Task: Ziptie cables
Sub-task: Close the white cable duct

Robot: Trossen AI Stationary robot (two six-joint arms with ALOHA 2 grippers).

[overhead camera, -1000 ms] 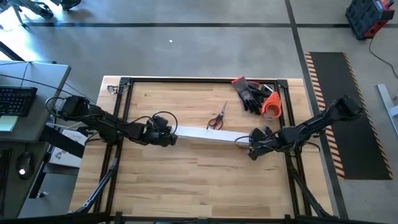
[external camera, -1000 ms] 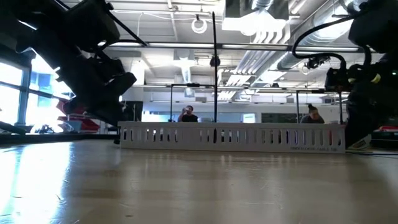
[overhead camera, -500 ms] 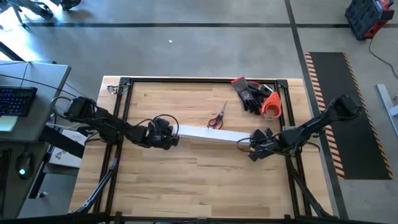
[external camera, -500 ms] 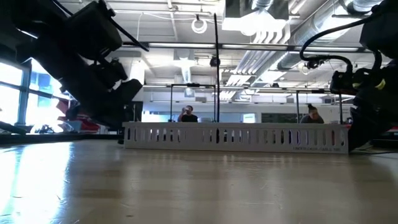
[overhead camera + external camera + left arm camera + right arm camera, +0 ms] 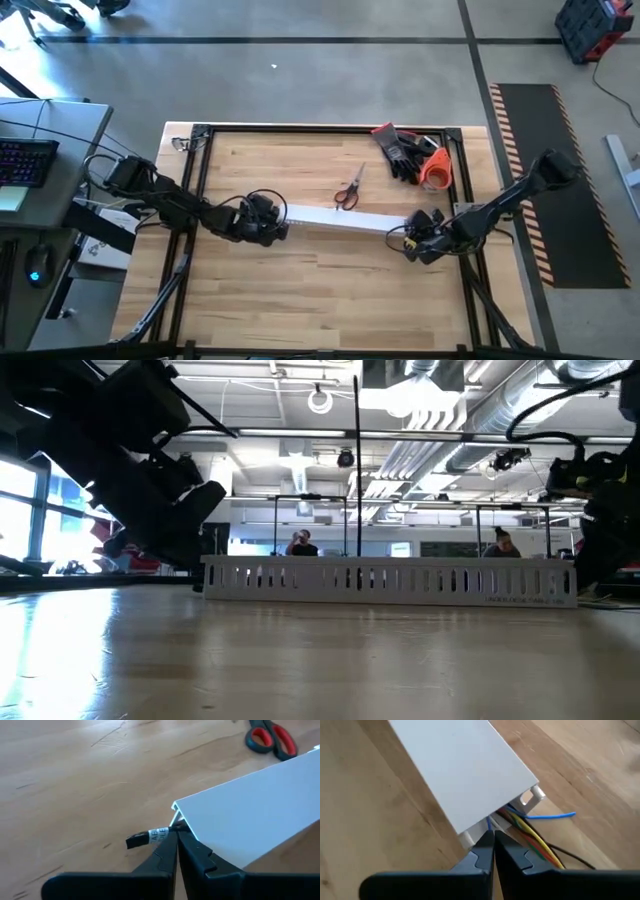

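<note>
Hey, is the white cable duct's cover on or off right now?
On. The white duct shows a flat closed lid from above, and in the right wrist view the coloured wires come out from under it at the end.

Off-task clutter on my bench

From overhead I see red-handled scissors (image 5: 348, 188) near the table's centre, toward twelve o'clock, lying just beyond the long white duct (image 5: 340, 217); dark gloves (image 5: 402, 152) sit at about one o'clock beside an orange object (image 5: 436, 170); a keyboard (image 5: 27, 162) rests on the desk off at nine o'clock; through the level camera, two people (image 5: 300, 544) show in the room behind.
</note>
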